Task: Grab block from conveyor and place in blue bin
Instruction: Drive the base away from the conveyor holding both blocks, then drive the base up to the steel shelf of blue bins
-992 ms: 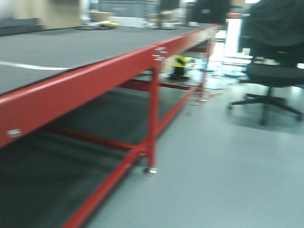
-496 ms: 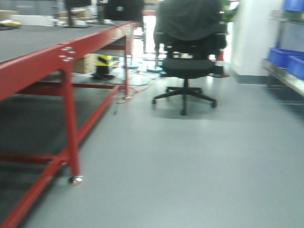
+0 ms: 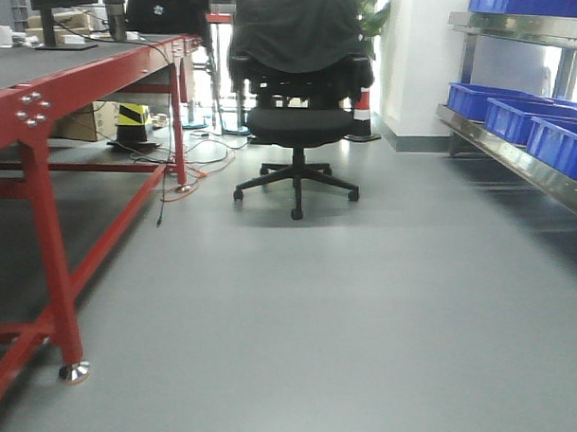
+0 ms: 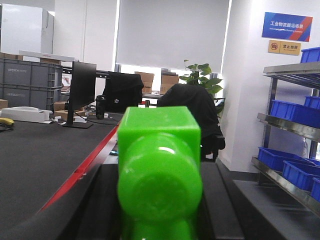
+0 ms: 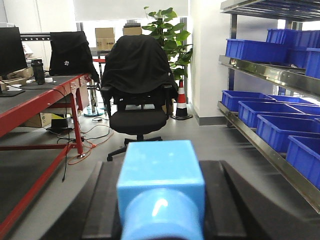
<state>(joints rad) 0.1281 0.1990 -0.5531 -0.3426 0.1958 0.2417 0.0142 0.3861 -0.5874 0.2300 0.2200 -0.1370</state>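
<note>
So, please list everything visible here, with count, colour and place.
conveyor: one, dark grey surface on red frame, left.
office chair: one, black, centre, jacket draped over its back.
bins: several, blue, on the steel shelf, right.
traffic cone: one, red and white, beside the chair.
plant: one, green, behind the chair.
monitor: one, black, on the conveyor.
green block: one, green, left wrist view.
blue block: one, blue, right wrist view.
left gripper: one, black, shut on the green block.
right gripper: one, black, shut on the blue block.

Workshop: conveyor (image 3: 47, 61), shelved blue bins (image 3: 516, 118).
</note>
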